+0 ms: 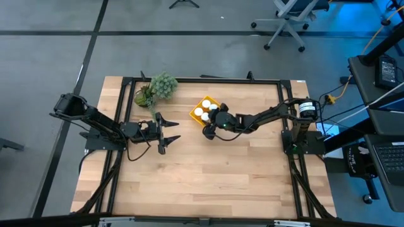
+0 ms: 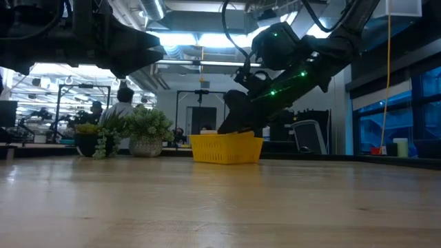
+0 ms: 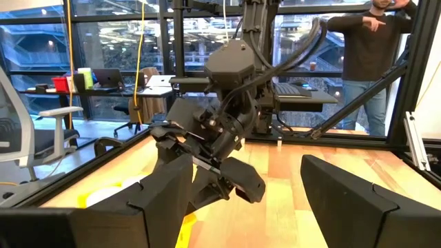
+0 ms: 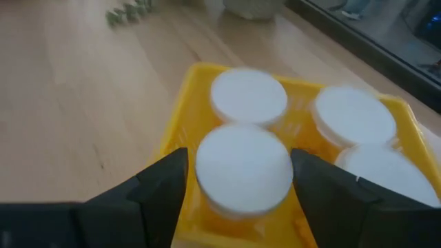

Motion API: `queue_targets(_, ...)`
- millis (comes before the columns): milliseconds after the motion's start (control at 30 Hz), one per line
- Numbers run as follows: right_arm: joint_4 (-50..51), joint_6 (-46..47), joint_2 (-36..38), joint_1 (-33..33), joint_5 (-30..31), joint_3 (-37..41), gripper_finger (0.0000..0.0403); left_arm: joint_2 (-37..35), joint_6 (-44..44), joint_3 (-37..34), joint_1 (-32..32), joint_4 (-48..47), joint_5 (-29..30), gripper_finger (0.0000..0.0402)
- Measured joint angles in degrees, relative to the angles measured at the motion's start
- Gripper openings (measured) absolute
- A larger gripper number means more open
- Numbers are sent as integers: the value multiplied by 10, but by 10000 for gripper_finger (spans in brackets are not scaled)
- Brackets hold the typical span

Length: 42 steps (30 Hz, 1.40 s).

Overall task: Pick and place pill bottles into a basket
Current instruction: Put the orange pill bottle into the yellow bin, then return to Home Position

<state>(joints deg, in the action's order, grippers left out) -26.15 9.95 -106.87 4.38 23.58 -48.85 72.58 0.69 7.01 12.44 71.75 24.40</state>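
Observation:
The yellow basket (image 1: 201, 108) stands on the table at the far middle, and also shows in the low view (image 2: 226, 148). Several white-capped pill bottles stand upright in it (image 4: 248, 96) (image 4: 355, 114) (image 4: 386, 172). My right gripper (image 4: 240, 162) hangs over the basket's near side (image 1: 211, 125), pointing down and open. Its fingers stand on either side of one more bottle's white cap (image 4: 242, 169), and that bottle stands inside the basket. A thin gap shows beside one finger. My left gripper (image 1: 163, 133) is open and empty, left of the basket.
A green leafy plant in a pot (image 1: 158, 88) stands at the far left of the table, close to the left arm. A person (image 3: 375, 55) stands beyond the table's right side. Bare wooden table (image 1: 208, 183) lies toward the near edge.

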Motion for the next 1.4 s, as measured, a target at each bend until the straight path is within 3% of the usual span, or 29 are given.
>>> queue_targets(267,35,-43,0,-1,-14,-45,255,0,0,0,0,0,0,265)
queue_targets(600,162,-68,29,-1,3,-99,247,0,1,0,0,0,0,265)
queue_targets(967,186,-105,196,-44,12,-48,123,0,5,0,1,0,-5,265)
queue_targets(1400,51,-103,295,-118,14,100,5,0,16,2,41,-14,-5,258)
